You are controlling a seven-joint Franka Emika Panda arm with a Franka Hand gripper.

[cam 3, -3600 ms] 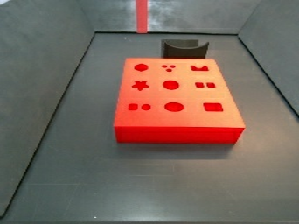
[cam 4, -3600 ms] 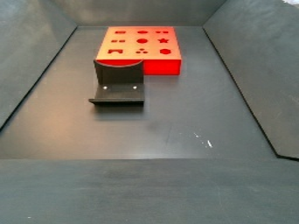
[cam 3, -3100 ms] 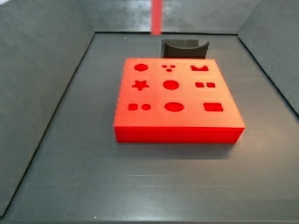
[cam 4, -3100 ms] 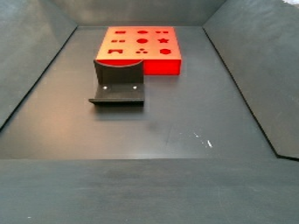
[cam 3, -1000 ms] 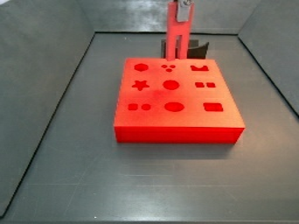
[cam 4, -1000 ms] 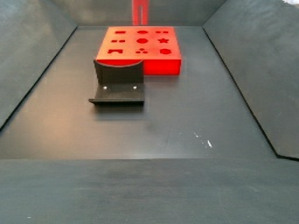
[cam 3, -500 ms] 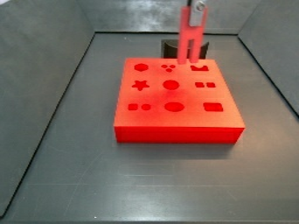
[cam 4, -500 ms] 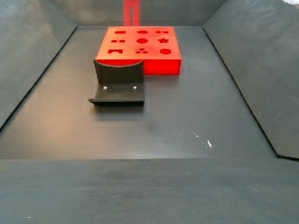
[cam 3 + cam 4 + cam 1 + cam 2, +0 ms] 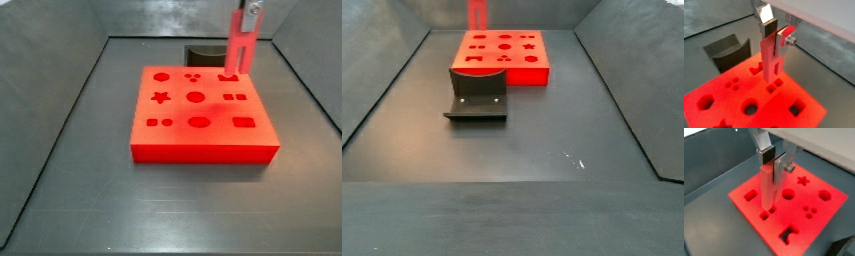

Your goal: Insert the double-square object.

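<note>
The gripper (image 9: pixel 775 34) pinches the top of the stick (image 9: pixel 771 60), which hangs upright above the block (image 9: pixel 791 208). In a side view the stick (image 9: pixel 241 45) stands over the block's (image 9: pixel 201 110) 1 o'clock corner, its lower end just above the holes there

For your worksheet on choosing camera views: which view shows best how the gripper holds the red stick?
A wrist view: the gripper clamps the top of the double-square object, its fingers plainly visible. The wrist views both show this. In a side view only the stick hangs over the red block; another shows just its lower end.
</note>
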